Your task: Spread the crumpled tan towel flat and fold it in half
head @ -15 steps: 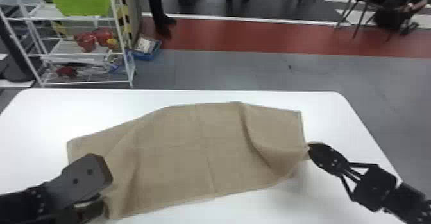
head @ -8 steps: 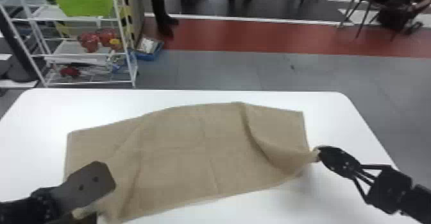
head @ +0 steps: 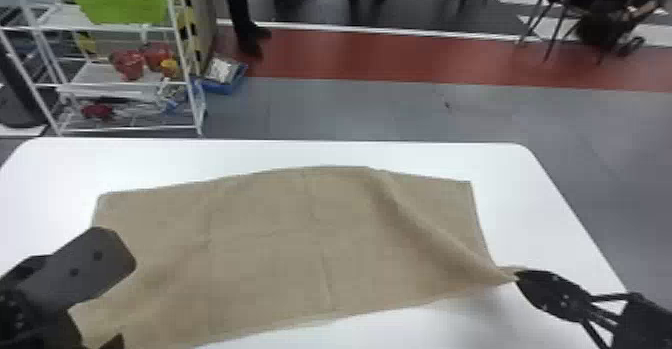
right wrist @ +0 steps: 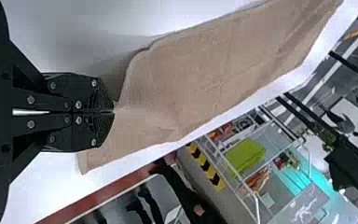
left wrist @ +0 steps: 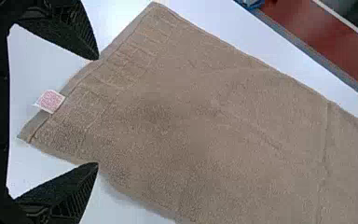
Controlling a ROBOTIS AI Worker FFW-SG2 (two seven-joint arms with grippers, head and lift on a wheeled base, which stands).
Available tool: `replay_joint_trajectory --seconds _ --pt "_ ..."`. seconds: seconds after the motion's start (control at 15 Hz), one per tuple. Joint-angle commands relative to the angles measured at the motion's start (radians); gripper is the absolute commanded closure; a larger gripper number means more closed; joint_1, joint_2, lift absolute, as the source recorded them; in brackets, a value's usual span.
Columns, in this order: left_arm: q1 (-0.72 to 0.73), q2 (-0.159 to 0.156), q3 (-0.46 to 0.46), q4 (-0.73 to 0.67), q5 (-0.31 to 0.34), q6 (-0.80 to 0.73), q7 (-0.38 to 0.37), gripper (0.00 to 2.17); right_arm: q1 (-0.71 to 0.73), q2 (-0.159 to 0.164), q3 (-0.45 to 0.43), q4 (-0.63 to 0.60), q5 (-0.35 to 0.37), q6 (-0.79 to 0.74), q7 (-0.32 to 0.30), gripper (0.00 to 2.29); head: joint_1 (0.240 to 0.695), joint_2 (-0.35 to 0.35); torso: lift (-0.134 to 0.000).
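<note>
Left claw [left wrist: 98, 111] is wide open with nothing in it, poised at the tagged end of the towel [head: 280, 253], while the right claw [right wrist: 114, 111] is clamped tight on what looks like the near right corner. Towel's mostly spread across the bench [head: 150, 163] with one ridge running from that pinch to the far edge, so imo this is late flattening, and next you'd want that ridge pulled out before any folding. White rack [head: 95, 75] is parked way behind, fwiw.
</note>
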Motion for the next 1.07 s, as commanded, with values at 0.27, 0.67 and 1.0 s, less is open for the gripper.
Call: replay_joint_trajectory --seconds 0.27,0.67,1.0 --pt "0.0 -0.035 0.041 -0.035 0.056 -0.003 0.02 0.03 0.121 -0.011 -0.083 -0.024 0.175 -0.108 0.013 1.3 0.695 -0.161 -0.123" --pt "-0.009 -0.13 0.11 -0.064 0.177 -0.052 0.075 0.04 0.205 -0.003 -0.134 -0.07 0.238 -0.132 0.089 1.3 0.695 -0.214 -0.123" --pt "-0.034 -0.193 0.124 -0.043 0.272 -0.052 0.172 0.04 0.257 0.003 -0.188 -0.093 0.221 -0.135 0.109 1.3 0.695 -0.268 -0.123"
